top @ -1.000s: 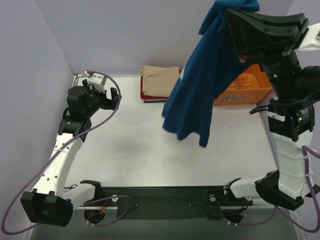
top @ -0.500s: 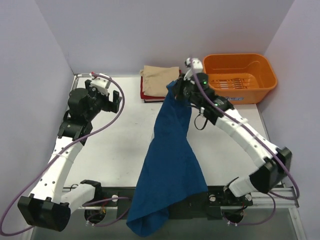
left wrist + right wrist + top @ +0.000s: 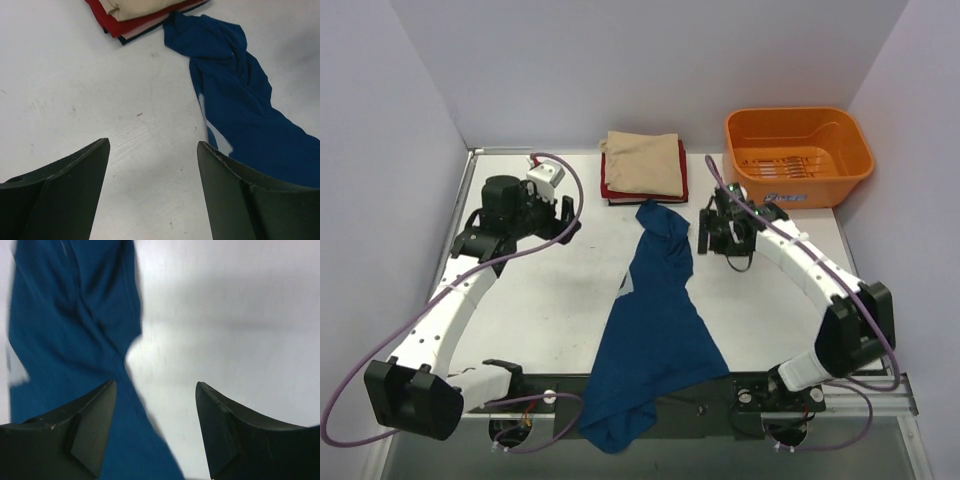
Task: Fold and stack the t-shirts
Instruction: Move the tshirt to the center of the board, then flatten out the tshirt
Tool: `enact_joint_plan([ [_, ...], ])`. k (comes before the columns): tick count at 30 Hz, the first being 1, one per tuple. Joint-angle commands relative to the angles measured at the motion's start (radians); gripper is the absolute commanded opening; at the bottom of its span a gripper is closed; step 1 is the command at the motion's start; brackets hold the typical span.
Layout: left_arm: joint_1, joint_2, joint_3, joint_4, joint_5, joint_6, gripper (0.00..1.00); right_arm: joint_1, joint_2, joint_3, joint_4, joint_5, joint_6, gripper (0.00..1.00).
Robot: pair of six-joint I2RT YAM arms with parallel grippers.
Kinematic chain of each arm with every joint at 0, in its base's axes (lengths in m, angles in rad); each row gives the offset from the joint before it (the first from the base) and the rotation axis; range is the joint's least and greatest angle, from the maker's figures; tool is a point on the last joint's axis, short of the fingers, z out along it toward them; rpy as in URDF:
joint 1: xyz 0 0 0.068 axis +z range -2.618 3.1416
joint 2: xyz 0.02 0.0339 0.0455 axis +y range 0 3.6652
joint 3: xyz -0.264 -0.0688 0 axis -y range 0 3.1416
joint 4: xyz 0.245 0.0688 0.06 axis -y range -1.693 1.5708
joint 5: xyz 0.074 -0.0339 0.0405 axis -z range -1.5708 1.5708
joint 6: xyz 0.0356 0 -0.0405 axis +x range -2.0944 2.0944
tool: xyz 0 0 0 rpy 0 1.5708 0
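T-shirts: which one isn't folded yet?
The dark blue t-shirt, sprawled twisted on the table; the beige t-shirt and red t-shirt lie folded, stacked.

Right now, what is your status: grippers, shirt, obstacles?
Left gripper open, empty. Right gripper open, empty. Blue shirt lies unfolded on table, near folded stack. No obstacle seen.

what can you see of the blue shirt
The blue shirt is soft dark cloth, unfolded and twisted into a long strip on the table. Its narrow far end lies by the folded stack; its wide near end drapes over the front edge. A pale print shows on its left side. Nothing grips it.
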Motion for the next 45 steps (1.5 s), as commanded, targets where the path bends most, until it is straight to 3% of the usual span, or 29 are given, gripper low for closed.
enact_joint_plan([
  [1,-0.007,-0.088,-0.076,-0.009,0.054,-0.094,0.81,0.117,-0.181,-0.249,-0.193,-0.076,0.056,0.61],
  [7,0.02,-0.171,-0.124,-0.005,0.035,-0.121,0.81,0.279,-0.233,-0.49,-0.228,-0.134,0.274,0.63],
  [12,0.066,-0.209,-0.107,-0.055,0.029,-0.109,0.8,0.395,-0.183,-0.589,-0.137,-0.12,0.315,0.62],
  [13,0.079,-0.211,-0.101,-0.066,0.021,-0.102,0.8,0.398,-0.157,-0.601,-0.113,-0.131,0.311,0.56],
  [14,0.083,-0.22,-0.084,-0.087,0.017,-0.089,0.8,0.399,-0.142,-0.615,-0.06,-0.164,0.293,0.38],
  [15,0.1,-0.232,-0.081,-0.1,0.017,-0.083,0.8,0.399,-0.119,-0.615,-0.038,-0.181,0.279,0.27],
  [16,0.109,-0.237,-0.063,-0.126,0.014,-0.076,0.8,0.399,-0.109,-0.597,0.0,-0.213,0.241,0.06],
  [17,0.128,-0.24,-0.037,-0.164,0.012,-0.077,0.79,0.397,-0.09,-0.575,-0.001,-0.23,0.211,0.0],
  [21,0.213,-0.21,0.063,-0.304,0.021,-0.109,0.78,0.42,-0.059,-0.287,-0.049,-0.362,0.05,0.0],
  [24,0.273,-0.157,0.149,-0.364,-0.008,-0.141,0.77,0.484,-0.011,0.066,0.044,-0.507,0.007,0.0],
  [28,0.286,-0.021,0.342,-0.463,-0.034,-0.111,0.77,0.636,0.273,0.542,0.071,-0.537,-0.059,0.0],
  [29,0.29,0.02,0.402,-0.491,-0.043,-0.114,0.77,0.677,0.32,0.604,0.047,-0.54,-0.064,0.02],
  [31,0.304,0.066,0.456,-0.512,-0.055,-0.103,0.77,0.716,0.429,0.732,0.002,-0.601,-0.054,0.23],
  [32,0.31,0.074,0.464,-0.514,-0.063,-0.1,0.77,0.725,0.46,0.729,0.0,-0.62,-0.059,0.49],
  [34,0.326,0.076,0.456,-0.506,-0.078,-0.098,0.77,0.738,0.437,0.679,-0.003,-0.642,-0.082,0.8],
  [40,0.33,0.054,0.353,-0.479,-0.031,-0.083,0.79,0.609,0.111,0.358,0.091,-0.556,-0.088,0.88],
  [43,0.324,0.077,0.298,-0.526,0.069,0.07,0.68,0.416,0.027,0.251,0.088,-0.505,-0.018,0.86],
  [45,0.316,0.113,0.241,-0.603,0.077,0.198,0.64,0.274,0.0,0.194,0.085,-0.455,0.022,0.78],
])
